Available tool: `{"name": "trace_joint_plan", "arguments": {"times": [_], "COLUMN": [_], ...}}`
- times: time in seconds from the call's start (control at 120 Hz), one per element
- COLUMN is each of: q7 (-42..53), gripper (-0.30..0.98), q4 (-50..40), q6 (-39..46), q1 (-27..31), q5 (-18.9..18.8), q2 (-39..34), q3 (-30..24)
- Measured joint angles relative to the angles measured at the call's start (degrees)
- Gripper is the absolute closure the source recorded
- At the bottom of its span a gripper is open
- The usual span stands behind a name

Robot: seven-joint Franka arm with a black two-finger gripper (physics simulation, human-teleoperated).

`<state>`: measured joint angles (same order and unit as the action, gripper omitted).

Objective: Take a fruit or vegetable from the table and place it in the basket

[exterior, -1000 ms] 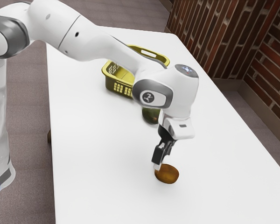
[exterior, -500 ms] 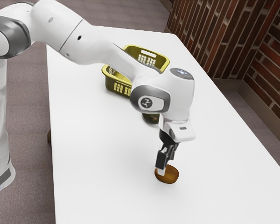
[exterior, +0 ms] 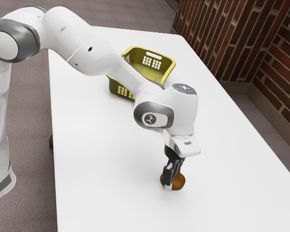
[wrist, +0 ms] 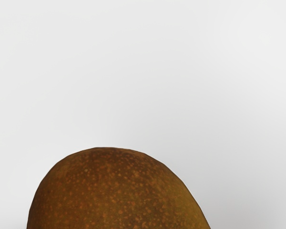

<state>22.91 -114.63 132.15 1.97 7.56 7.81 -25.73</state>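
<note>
From above, the brown fruit (exterior: 180, 181) is met by the claw (exterior: 169, 186); whether spread or pinching cannot be told.

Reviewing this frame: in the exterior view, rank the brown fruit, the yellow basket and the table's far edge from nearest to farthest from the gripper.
1. Brown fruit: right at the gripper, on the table.
2. Yellow basket: farther up the table, toward the exterior view's left.
3. Table's far edge: beyond the basket, near the exterior view's top.
</note>
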Motion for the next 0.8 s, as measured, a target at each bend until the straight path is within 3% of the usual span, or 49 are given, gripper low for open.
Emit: {"name": "trace_joint_plan", "arguments": {"times": [0.258, 0.55, 0.8], "q7": [-0.4, -2.4, -4.3], "gripper": [0.38, 0.43, 0.42], "q4": [0.0, 0.3, 4.8], "q6": [0.9, -1.3, -11.1], "q1": [0.0, 0.3, -0.8], "q5": [-0.4, -1.1, -2.7], "q2": [0.3, -4.1, -13.2], "q3": [0.1, 0.4, 7.6]}}
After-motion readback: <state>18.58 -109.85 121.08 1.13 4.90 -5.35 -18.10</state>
